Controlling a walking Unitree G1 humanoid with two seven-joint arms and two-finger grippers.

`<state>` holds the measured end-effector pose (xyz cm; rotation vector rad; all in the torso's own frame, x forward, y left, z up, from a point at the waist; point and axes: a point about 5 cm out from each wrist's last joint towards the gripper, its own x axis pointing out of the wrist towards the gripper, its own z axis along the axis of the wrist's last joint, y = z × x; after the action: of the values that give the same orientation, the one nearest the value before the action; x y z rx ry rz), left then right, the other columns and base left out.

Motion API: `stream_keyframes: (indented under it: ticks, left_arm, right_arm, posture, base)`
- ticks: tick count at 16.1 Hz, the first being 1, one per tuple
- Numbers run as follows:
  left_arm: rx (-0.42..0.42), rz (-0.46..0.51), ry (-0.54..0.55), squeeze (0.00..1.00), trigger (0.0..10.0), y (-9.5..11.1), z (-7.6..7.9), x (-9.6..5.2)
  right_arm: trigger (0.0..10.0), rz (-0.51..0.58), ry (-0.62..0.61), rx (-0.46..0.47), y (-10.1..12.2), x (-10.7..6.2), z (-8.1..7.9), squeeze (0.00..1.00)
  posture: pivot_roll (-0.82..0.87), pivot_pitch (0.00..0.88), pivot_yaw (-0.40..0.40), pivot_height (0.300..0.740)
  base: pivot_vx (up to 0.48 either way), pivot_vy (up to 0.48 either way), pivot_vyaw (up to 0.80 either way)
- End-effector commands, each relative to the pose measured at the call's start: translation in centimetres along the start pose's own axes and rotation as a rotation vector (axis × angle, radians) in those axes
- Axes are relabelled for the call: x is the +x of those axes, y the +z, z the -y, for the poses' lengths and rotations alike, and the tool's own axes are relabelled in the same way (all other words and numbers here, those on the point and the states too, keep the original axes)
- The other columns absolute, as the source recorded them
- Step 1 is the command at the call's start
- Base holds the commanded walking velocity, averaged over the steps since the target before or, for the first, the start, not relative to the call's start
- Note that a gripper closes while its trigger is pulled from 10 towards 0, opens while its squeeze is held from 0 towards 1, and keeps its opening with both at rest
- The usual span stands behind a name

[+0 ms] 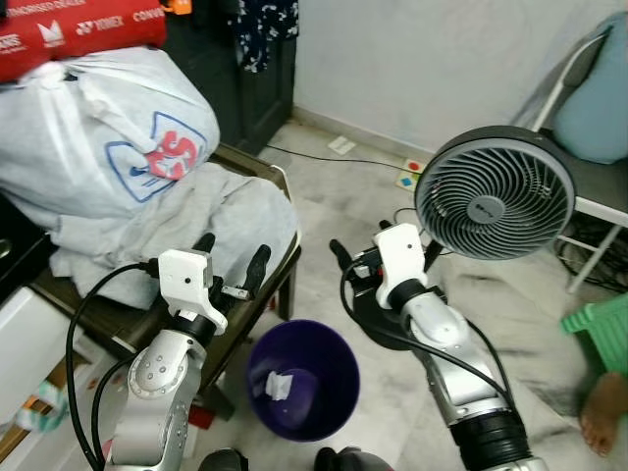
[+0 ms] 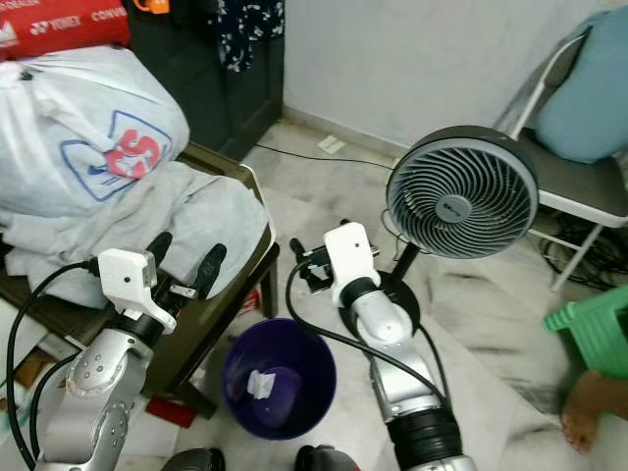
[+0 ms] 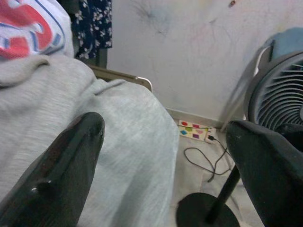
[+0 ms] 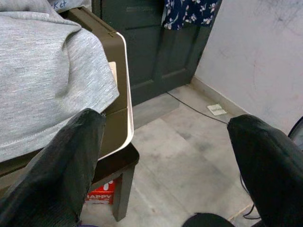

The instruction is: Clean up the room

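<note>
A purple bin (image 1: 302, 380) stands on the marble floor between my arms, with a scrap of white paper (image 1: 278, 386) inside. To its left, a grey cloth (image 1: 196, 221) lies over a brown chair (image 1: 263, 294), under a white plastic bag (image 1: 98, 123) with a red and blue print. My left gripper (image 1: 232, 257) is open just over the cloth's front edge, holding nothing. My right gripper (image 1: 355, 257) is open above the floor beside the fan's base. The left wrist view shows the grey cloth (image 3: 94, 142) under the open fingers (image 3: 61, 175).
A grey floor fan (image 1: 494, 192) stands close behind my right arm, its cable running to a power strip (image 1: 410, 177) by the wall. A green stool (image 1: 601, 334) and a person's foot (image 1: 601, 412) are at the right. A folding chair (image 1: 589, 186) holds a blue cushion.
</note>
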<state>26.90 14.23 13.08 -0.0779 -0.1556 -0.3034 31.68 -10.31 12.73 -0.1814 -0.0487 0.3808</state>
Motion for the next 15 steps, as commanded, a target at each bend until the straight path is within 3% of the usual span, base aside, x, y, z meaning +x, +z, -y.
stream_keyframes:
  ticks: [1,9,13,15]
  left_arm:
    - [0.024,0.006,0.013,0.00,10.0,0.3,-0.3,-0.1]
    - [0.040,0.010,0.020,0.00,10.0,0.2,-0.1,-0.7]
    - [0.041,0.031,0.022,0.00,10.0,0.6,-0.2,-0.2]
    - [0.036,0.062,0.021,0.00,10.0,1.5,-0.1,0.0]
  right_arm:
    - [10.0,0.019,0.006,-0.008,0.4,0.1,0.0,0.00]
    - [10.0,0.023,-0.005,-0.017,0.3,-0.3,0.2,0.00]
    - [10.0,0.022,-0.012,-0.019,0.3,-0.2,0.4,0.00]
    - [10.0,0.072,-0.019,-0.055,1.2,-0.3,0.4,0.00]
  posture:
    - [0.03,0.197,-0.056,0.740]
    - [0.03,0.197,-0.060,0.740]
    - [0.02,0.194,-0.055,0.740]
    - [0.02,0.194,-0.055,0.740]
  base:
    - [0.000,0.000,0.80]
    - [0.000,0.000,0.80]
    - [0.000,0.000,0.80]
    - [0.000,0.000,0.80]
